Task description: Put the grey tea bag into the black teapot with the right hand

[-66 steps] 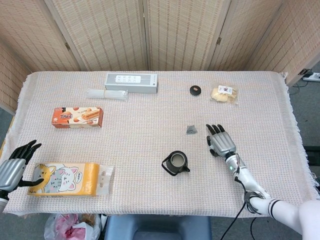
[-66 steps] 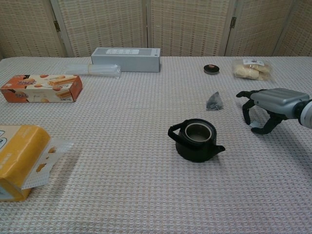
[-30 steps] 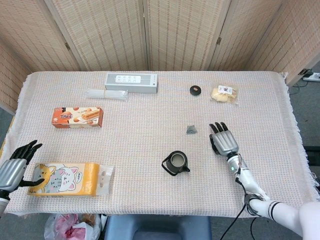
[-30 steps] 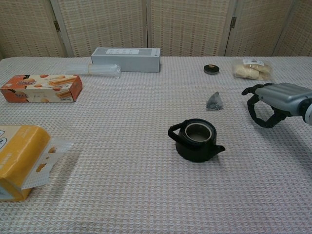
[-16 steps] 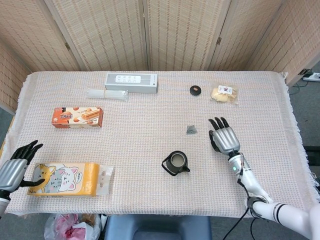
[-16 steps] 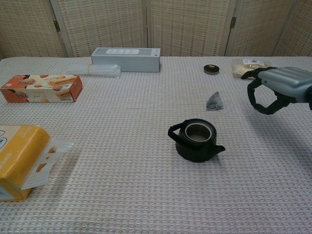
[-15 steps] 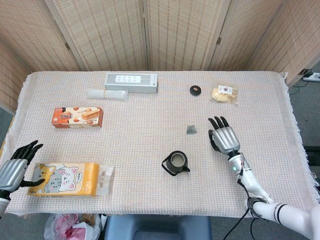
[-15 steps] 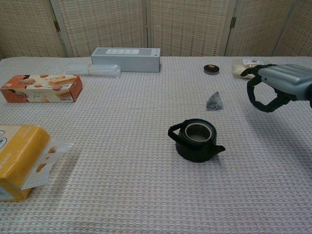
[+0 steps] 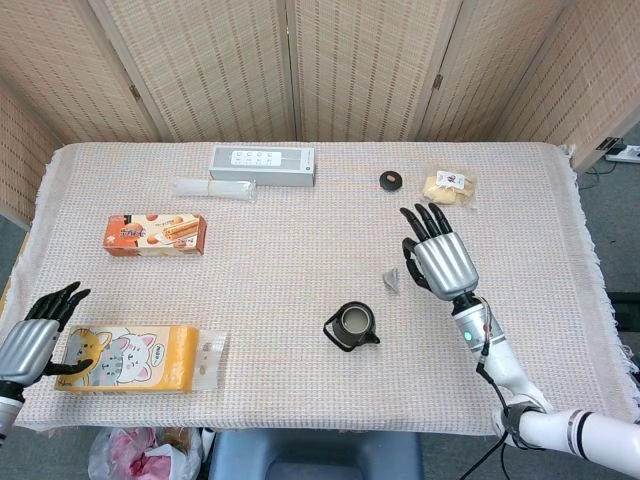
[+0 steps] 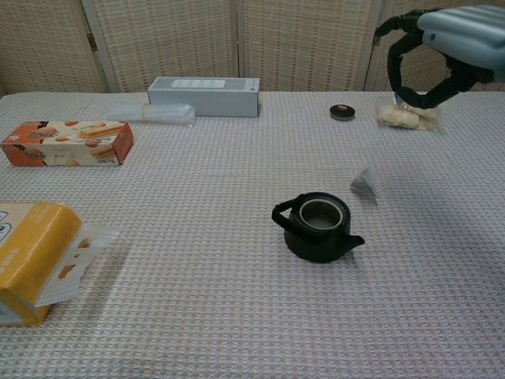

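Observation:
The black teapot [image 9: 351, 326] [image 10: 318, 227] stands lidless near the table's middle front. Just right of it and slightly farther back is the grey tea bag [image 9: 392, 279] [image 10: 364, 181], tipped with its peak pointing up and to the right. My right hand [image 9: 440, 258] [image 10: 442, 39] is raised high above the table, right of the bag. Its thumb and a finger meet in a pinch in the chest view. No string shows plainly, and I cannot tell whether the bag touches the cloth. My left hand [image 9: 40, 335] rests at the front left, fingers apart and empty.
A yellow cat box [image 9: 125, 358] lies by my left hand and an orange biscuit box [image 9: 155, 234] farther back. A grey box [image 9: 262, 165] and a clear packet [image 9: 214, 187] lie at the back. A black lid [image 9: 390, 181] and a snack packet [image 9: 449, 188] lie back right.
My right hand has risen steeply from just above the table. The tea bag has shifted towards the front and right, nearer the teapot, and tipped up. The left hand is still.

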You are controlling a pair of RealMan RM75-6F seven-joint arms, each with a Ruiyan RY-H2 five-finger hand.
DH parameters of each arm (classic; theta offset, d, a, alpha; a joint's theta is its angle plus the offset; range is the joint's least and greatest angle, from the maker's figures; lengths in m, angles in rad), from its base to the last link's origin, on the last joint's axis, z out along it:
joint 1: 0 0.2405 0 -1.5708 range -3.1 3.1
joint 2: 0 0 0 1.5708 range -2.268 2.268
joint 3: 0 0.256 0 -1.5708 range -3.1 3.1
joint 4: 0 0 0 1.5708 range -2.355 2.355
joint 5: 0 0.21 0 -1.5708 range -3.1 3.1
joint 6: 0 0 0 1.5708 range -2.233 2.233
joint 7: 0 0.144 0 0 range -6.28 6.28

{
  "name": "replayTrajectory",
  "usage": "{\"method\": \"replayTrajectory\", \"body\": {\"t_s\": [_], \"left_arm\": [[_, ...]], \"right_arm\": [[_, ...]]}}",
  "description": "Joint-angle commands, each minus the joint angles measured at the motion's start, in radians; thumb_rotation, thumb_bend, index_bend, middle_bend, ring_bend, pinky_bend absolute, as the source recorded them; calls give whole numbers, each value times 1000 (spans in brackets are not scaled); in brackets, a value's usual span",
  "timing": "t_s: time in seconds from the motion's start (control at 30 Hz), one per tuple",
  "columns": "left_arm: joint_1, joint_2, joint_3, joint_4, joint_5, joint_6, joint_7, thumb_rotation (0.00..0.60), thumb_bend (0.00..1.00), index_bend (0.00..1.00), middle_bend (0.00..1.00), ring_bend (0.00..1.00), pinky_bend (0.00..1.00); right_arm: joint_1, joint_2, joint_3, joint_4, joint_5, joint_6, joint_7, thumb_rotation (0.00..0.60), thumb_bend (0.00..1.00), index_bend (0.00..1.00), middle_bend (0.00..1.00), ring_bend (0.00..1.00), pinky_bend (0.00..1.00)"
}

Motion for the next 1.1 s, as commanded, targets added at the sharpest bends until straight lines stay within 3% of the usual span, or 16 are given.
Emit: {"method": "replayTrajectory", "body": {"t_s": [0.03,0.37,1.1], "left_arm": [[1,0,1,-1,1,3,1,600,139,0,0,0,92],[3,6,5,-4,10,5,-12,600,139,0,0,0,92],[22,22,-7,15,-9,29,-65,600,138,0,0,0,93]], "right_arm": [[5,31,21,-60,-7,29,-30,600,456,603,87,0,0],[22,48,39,-156,-29,65,-75,600,456,603,94,0,0],[93,-38,22,-150,-4,36,-159,600,455,603,94,0,0]]}}
